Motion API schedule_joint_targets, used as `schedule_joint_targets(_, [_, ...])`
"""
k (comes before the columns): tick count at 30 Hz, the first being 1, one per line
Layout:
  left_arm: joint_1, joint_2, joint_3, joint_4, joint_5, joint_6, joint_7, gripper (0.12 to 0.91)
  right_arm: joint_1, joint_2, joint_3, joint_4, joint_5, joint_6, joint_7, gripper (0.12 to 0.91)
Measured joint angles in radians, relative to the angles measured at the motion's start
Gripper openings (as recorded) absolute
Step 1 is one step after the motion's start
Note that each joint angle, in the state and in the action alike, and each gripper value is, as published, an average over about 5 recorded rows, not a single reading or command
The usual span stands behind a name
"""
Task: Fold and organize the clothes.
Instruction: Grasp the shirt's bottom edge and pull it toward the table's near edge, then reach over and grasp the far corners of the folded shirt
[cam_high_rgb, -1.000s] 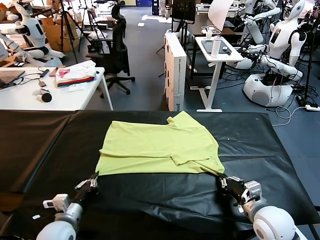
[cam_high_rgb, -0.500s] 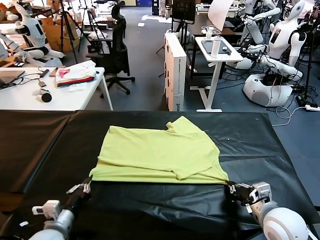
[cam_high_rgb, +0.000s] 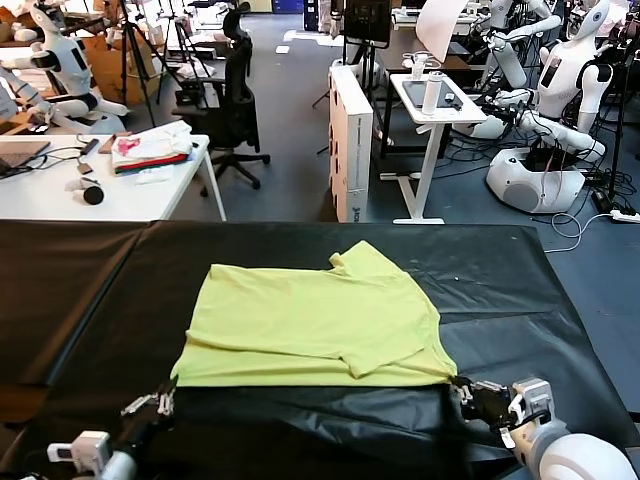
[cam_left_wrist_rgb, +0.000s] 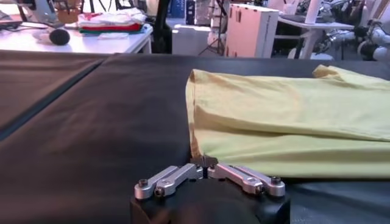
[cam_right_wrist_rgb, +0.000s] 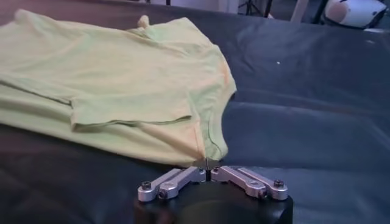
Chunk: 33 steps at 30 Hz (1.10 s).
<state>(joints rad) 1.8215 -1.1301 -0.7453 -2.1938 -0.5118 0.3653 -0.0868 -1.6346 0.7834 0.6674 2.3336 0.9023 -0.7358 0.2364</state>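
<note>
The lime yellow-green T-shirt (cam_high_rgb: 320, 320) lies flat on the black-covered table (cam_high_rgb: 500, 290), folded over so that a sleeve lies on top. Its near edge runs straight between my two grippers. My left gripper (cam_high_rgb: 160, 400) sits at the shirt's near left corner. In the left wrist view its tips (cam_left_wrist_rgb: 206, 165) are together, with the corner of the shirt (cam_left_wrist_rgb: 286, 122) caught in them. My right gripper (cam_high_rgb: 462, 388) is at the near right corner. In the right wrist view it (cam_right_wrist_rgb: 207, 164) is opening at the hem corner of the shirt (cam_right_wrist_rgb: 109, 79).
Beyond the far edge stand a white desk (cam_high_rgb: 60, 190) with a white, pink and red fabric pile (cam_high_rgb: 150, 148), a black office chair (cam_high_rgb: 232, 100), a white box (cam_high_rgb: 350, 140), a small standing desk (cam_high_rgb: 432, 100) and other robots (cam_high_rgb: 560, 100).
Both grippers have drawn back toward the table's near edge, dragging the shirt's near edge with them. The whole shirt has slid nearer and lies flatter.
</note>
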Motion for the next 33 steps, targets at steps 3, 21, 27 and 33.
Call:
schedule_joint_targets(3, [-0.019, 0.008, -0.019, -0.002, -0.022, 0.031, -0.009, 0.765, 0.040, 0.000, -0.004, -0.019, 0.021, 0.013, 0.000, 0.861])
schedule_joint_targets(21, [-0.470, 0.081, 0.056, 0.185, -0.372, 0.207, -0.055, 0.907, 0.653, 0.121, -0.325, -0.445, -0.015, 0.029, -0.004, 0.907])
schedule_joint_targets(27, [-0.651, 0.102, 0.137, 0.349, -0.404, 0.241, -0.045, 0.907, 0.840, 0.171, -0.454, -0.627, -0.061, 0.043, -0.040, 0.907])
schedule_joint_targets(33, [-0.811, 0.122, 0.225, 0.511, -0.412, 0.258, -0.012, 0.907, 0.980, 0.225, -0.550, -0.778, -0.094, 0.054, -0.057, 0.907])
